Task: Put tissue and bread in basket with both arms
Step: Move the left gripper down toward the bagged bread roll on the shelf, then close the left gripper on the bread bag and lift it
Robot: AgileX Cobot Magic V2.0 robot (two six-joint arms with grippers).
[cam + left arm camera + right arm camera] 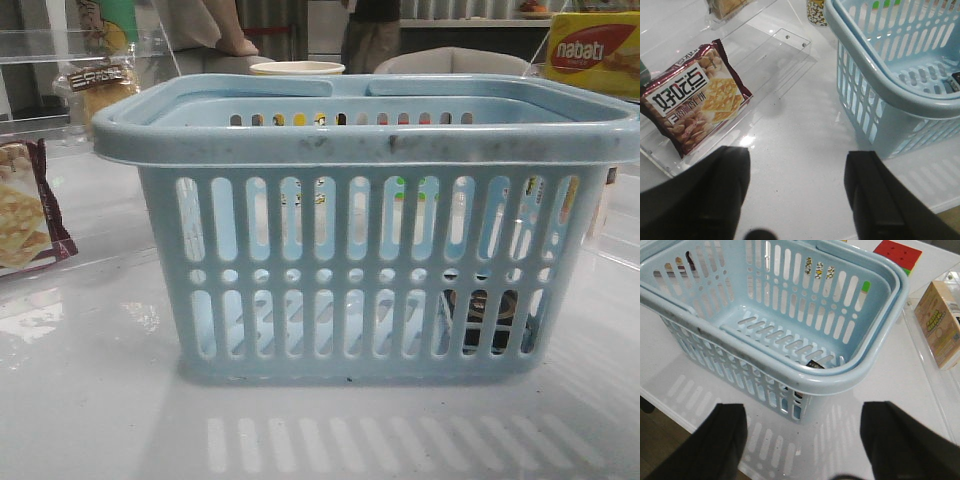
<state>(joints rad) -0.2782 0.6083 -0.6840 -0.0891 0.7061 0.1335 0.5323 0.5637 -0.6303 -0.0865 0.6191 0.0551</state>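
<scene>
The light-blue basket [370,140] stands mid-table and fills the front view. The tissue, a small dark pack, lies inside on the basket floor, seen through the slots [482,305]. In the right wrist view it [815,363] lies in the near corner, mostly hidden under the rim. The bread [100,90] sits on a clear shelf at the back left, and its edge shows in the left wrist view [726,6]. My left gripper [797,160] is open and empty over bare table left of the basket [890,92]. My right gripper [802,412] is open and empty beside the basket's [790,335] right corner.
A maroon-edged cracker packet [695,102] lies on a clear acrylic tray [790,45] at the left, also in the front view [25,215]. A yellow nabati box [595,50] stands at the back right. A colour cube [897,254] lies behind and a beige box [940,322] right of the basket. A cup [297,68] stands behind it.
</scene>
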